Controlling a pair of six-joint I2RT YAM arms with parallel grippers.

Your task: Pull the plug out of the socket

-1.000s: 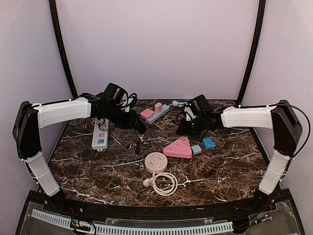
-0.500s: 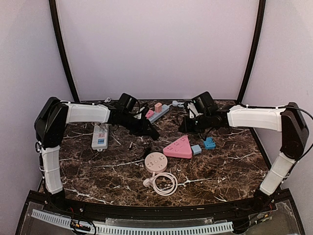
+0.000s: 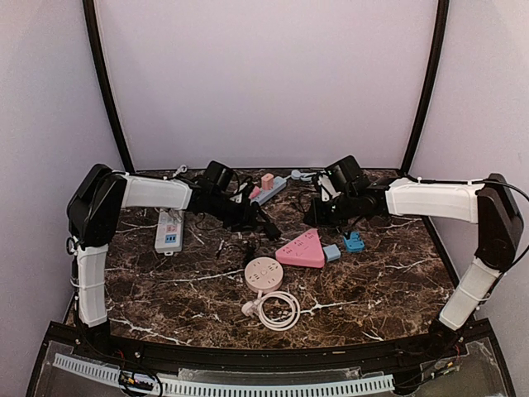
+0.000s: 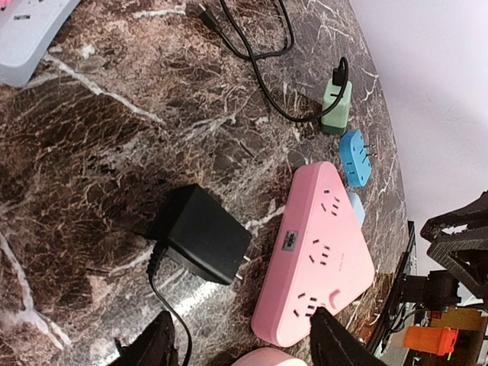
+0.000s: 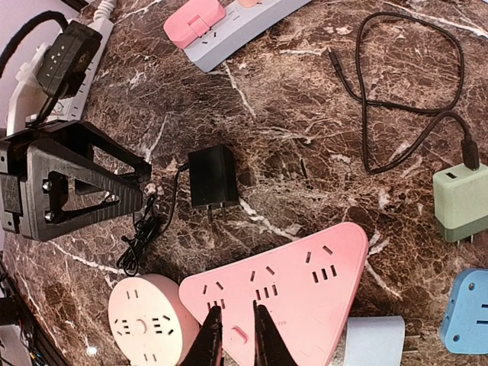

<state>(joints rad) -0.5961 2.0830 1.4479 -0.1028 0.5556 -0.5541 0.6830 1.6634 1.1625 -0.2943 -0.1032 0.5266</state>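
The black adapter plug (image 4: 200, 232) lies loose on the marble with its prongs bare, pointing at the pink triangular socket (image 4: 316, 259) a short gap away. It also shows in the right wrist view (image 5: 212, 177), above the pink socket (image 5: 290, 286). My left gripper (image 4: 240, 347) is open and empty, low over the table just behind the adapter; it reaches toward the socket in the top view (image 3: 269, 231). My right gripper (image 5: 232, 339) has its fingers almost together, empty, hovering over the pink socket's near corner (image 3: 303, 250).
A round pink socket (image 3: 264, 273) with a coiled white cable (image 3: 277, 310) sits in front. A light blue plug (image 3: 331, 252), a blue adapter (image 3: 354, 242) and a green adapter (image 5: 461, 202) with a black cable lie to the right. A grey strip (image 3: 266, 190) and a white strip (image 3: 169, 231) lie behind.
My left arm has swung right and forward, bringing its gripper close to the pink socket. The right arm has barely moved.
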